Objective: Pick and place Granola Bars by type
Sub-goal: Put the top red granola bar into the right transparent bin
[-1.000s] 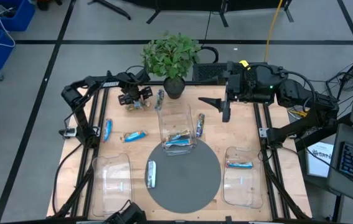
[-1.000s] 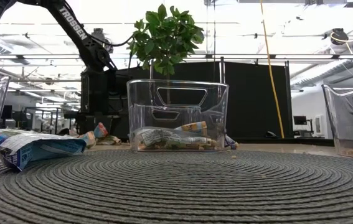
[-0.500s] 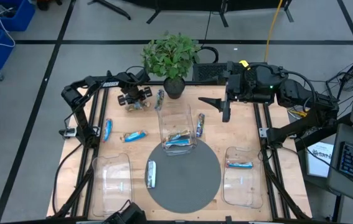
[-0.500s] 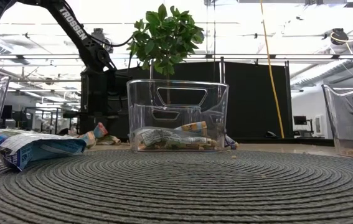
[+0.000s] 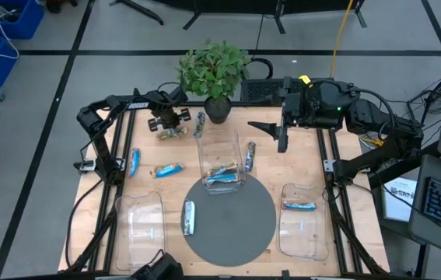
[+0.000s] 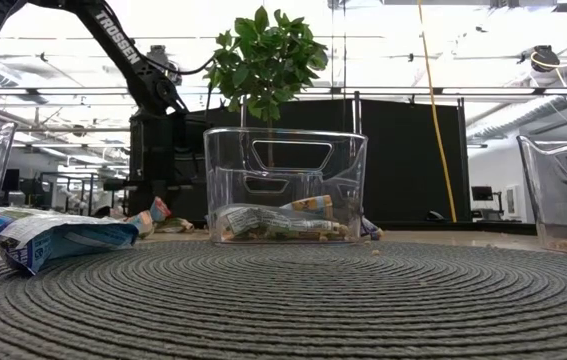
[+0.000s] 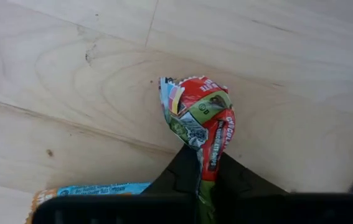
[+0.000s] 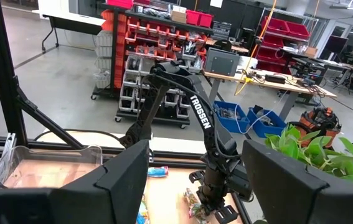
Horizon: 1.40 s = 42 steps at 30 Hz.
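My left gripper [image 5: 166, 127] stands at the table's far left, pointing down, shut on a red-and-green granola bar [image 7: 200, 118] that lies on the wood. More bars lie loose: two blue ones [image 5: 134, 161] [image 5: 169, 169], a silver one [image 5: 189, 216] on the round grey mat [image 5: 236, 225], one [image 5: 200, 123] by the plant pot and one [image 5: 250, 155] right of the middle bin. My right gripper [image 5: 276, 132] hangs open, high over the far right, with nothing between its fingers. My left gripper pinches the red-and-green bar between its two fingers [image 7: 179, 174], on the part of the wrapper [image 7: 208, 158] nearest them. The fingers come from above, pointing down. The wrapper is crumpled beyond the fingers, and the bar's free end [image 7: 192, 93] rests on the table.
A clear bin [image 5: 222, 148] at the centre holds a few bars. The right bin [image 5: 303, 233] holds a red bar [image 5: 299, 206], and a clear bin [image 5: 139, 229] stands at the near left. A potted plant [image 5: 215, 74] stands at the far edge. A blue-and-orange bar [image 7: 89, 190] lies beside my left fingers.
My left gripper has stayed in place and shut its fingers on the red-and-green bar. My right arm has kept still.
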Each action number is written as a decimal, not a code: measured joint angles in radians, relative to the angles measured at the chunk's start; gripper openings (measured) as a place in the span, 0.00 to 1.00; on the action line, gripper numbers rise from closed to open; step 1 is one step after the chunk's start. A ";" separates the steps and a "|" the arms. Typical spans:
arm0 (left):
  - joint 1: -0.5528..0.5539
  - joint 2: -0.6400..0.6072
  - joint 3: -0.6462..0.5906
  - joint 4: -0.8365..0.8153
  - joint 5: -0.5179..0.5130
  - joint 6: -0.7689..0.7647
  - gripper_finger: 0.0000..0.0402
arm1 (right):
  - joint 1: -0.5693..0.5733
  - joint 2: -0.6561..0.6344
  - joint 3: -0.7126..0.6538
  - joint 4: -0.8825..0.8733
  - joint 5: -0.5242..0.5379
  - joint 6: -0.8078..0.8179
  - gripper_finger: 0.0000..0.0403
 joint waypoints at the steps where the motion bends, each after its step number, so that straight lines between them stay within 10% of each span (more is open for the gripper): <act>1: 0.000 0.000 0.000 0.001 0.000 0.000 0.05 | 0.000 0.000 0.000 0.000 0.000 0.000 0.62; 10: -0.005 -0.058 -0.002 -0.023 -0.031 -0.011 0.04 | 0.000 0.000 0.000 0.001 0.000 0.000 0.62; 26: -0.041 -0.516 -0.001 -0.169 -0.209 -0.031 0.04 | 0.000 0.000 0.000 0.096 0.000 -0.030 0.62; 42: -0.281 -0.948 -0.001 0.346 -0.133 0.486 0.04 | 0.015 0.053 -0.001 0.108 0.002 0.174 0.62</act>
